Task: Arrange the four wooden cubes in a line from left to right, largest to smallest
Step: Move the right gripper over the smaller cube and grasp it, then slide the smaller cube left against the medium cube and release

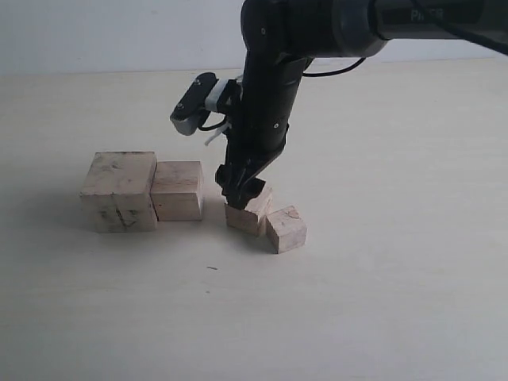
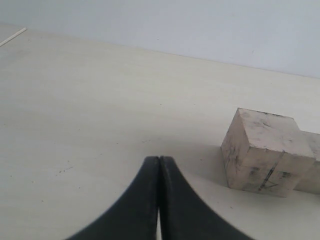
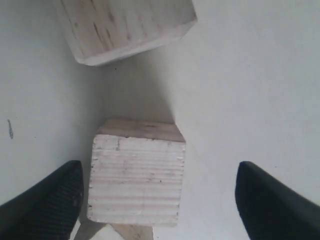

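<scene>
Four pale wooden cubes sit on the table. The largest cube (image 1: 119, 190) (image 2: 262, 150), pale with dark scuffs, stands at the left and touches the second cube (image 1: 177, 190) (image 3: 125, 27) (image 2: 312, 165). The third cube (image 1: 248, 213) (image 3: 136, 172) lies further right, with the smallest cube (image 1: 286, 228) (image 3: 127, 232) against its right corner. My right gripper (image 1: 242, 193) (image 3: 159, 170) is open and coming down over the third cube, one finger close beside it and the other well apart. My left gripper (image 2: 159, 165) is shut on nothing, off to the side of the largest cube.
The pale table (image 1: 381, 302) stretches bare in front of and to the right of the cubes. The right arm (image 1: 270, 95) reaches down from the upper right, above the third cube.
</scene>
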Tool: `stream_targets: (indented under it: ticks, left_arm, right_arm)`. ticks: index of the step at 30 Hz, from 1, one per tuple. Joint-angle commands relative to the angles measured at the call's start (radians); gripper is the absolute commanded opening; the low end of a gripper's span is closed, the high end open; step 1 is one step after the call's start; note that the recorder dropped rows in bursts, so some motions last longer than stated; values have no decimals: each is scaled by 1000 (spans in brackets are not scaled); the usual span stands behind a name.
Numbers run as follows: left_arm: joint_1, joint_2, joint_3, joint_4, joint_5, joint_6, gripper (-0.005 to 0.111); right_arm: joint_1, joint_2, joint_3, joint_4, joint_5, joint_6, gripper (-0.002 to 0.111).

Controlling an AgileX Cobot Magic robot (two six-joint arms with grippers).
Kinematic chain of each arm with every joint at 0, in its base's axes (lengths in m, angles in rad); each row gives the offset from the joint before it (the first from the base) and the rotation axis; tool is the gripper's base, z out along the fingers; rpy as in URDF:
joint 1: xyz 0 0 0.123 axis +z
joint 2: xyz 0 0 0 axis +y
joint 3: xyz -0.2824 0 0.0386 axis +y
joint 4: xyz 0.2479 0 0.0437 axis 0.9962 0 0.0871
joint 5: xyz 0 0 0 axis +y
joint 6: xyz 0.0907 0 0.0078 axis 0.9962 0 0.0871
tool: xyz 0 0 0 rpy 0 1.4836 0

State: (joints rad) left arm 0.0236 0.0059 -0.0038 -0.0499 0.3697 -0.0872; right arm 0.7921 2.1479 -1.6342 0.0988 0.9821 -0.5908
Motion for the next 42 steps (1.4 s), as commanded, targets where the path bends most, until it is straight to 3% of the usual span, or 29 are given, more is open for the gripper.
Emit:
stream_targets:
  ticks: [1,9,12,15,19,20,28,35,42]
  left_arm:
    - [-6,-6,4,-2,-5,4,0]
    - [-6,-6,4,-2,-5,4,0]
    - [-6,-6,4,-2,-5,4,0]
    - [-6,-6,4,-2,-5,4,0]
    - [-6,-6,4,-2,-5,4,0]
    - [-6,-6,4,-2,-5,4,0]
    - [-6,-6,4,-2,-5,4,0]
    - [-6,-6,4,-2,-5,4,0]
    - [-6,-6,4,-2,-5,4,0]
  right_arm:
    - [-3,29,4,-8,-8,0,78]
    - [-3,52,4,-5,-6,41,78]
    - [-3,52,4,-5,1,53,71]
    - [-3,52,4,-5,19,53,48]
    - [-3,52,4,-27,28,53,6]
    - [-3,52,2,-33,20,50,0]
    - [-1,63,2,-30,-59,-257,0]
    - [-1,99,2,-21,-98,-318,0]
    - [-1,107,2,156,-98,-517,0]
